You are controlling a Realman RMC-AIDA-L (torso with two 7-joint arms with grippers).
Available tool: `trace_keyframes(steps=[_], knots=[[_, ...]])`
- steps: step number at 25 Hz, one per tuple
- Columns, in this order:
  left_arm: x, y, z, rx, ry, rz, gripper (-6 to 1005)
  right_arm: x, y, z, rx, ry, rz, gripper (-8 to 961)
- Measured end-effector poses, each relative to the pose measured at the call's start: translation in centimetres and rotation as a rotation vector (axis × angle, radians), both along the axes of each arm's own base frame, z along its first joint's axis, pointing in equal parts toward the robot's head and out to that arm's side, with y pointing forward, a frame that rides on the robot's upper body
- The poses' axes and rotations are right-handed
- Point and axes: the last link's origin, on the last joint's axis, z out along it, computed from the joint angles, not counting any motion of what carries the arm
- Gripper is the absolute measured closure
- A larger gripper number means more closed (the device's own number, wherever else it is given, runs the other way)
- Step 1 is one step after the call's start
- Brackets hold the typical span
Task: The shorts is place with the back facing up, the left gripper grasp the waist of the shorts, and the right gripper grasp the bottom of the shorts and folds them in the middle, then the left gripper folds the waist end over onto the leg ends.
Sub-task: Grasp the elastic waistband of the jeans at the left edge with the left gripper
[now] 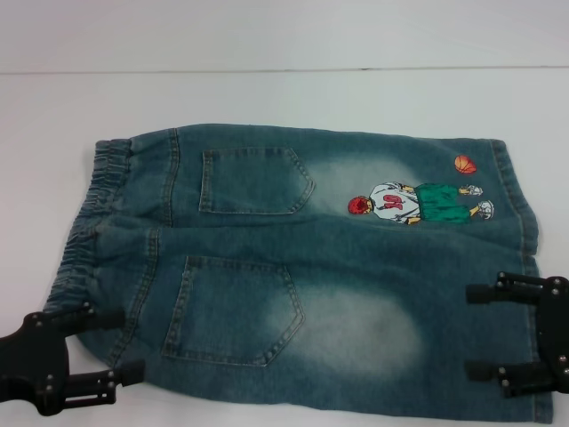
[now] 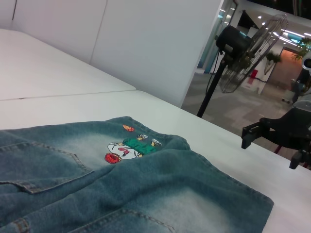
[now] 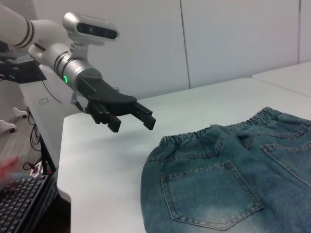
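Shorts [image 1: 293,267] lie flat on the white bench [image 1: 284,98], back side up, both patch pockets showing. The waist [image 1: 93,213] is the ruffled elastic edge on my left side; the bottom of the shorts [image 1: 524,240], with its straight stitched hems, sits on my right. The far leg carries an embroidered cartoon player [image 1: 418,205] with an orange ball [image 1: 465,165] just beside it, close to the hem. My left gripper [image 1: 111,347] is at the near left corner of the shorts, by the waist end. Its two black fingers are spread apart and hold nothing; the upper fingertip overlaps the waistband edge in the head view, the lower one overlaps the near denim edge. From the right wrist view that same gripper [image 3: 136,116] appears above the bench just off the waist corner, fingers parted, green light on its arm, and I cannot tell whether it touches cloth. My right gripper [image 1: 480,331] is at the near right corner, by the leg hem, its two fingers also spread wide and empty, pointing in over the denim. In the left wrist view, it [image 2: 252,136] shows beyond the hem. A standing fan [image 2: 243,53] stands past the bench edge. A keyboard [image 3: 22,204] lies low beside the bench.
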Motion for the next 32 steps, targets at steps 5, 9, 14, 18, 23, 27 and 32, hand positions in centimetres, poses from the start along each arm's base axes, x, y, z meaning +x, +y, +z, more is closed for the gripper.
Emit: trace_keyframes(steps=[5,9,14,18,23,27,32], knots=[[0.0,0.0,0.0,-0.003,0.001,-0.002,145,0.1,0.1,0.0,0.008,-0.010,-0.007,8],[0.0,0.0,0.0,-0.002,0.001,-0.002,146,0.4,0.2,-0.1,0.011,-0.024,-0.015,8],[-0.2,0.2,0.1,0.011,0.011,0.009,146,0.5,0.3,0.0,0.017,-0.028,-0.018,8],[-0.8,1.0,0.5,0.046,0.051,0.079,147,0.5,0.3,0.1,0.020,-0.026,-0.018,8],[-1.3,2.5,2.1,0.078,0.157,0.194,149,0.5,0.3,0.2,0.025,-0.026,-0.021,8],[-1.1,3.0,3.3,0.088,0.242,0.249,155,0.5,0.3,0.3,0.029,-0.023,-0.024,9],[-1.4,3.2,3.4,0.072,0.332,0.303,155,0.6,0.5,0.3,0.039,-0.022,-0.033,9]])
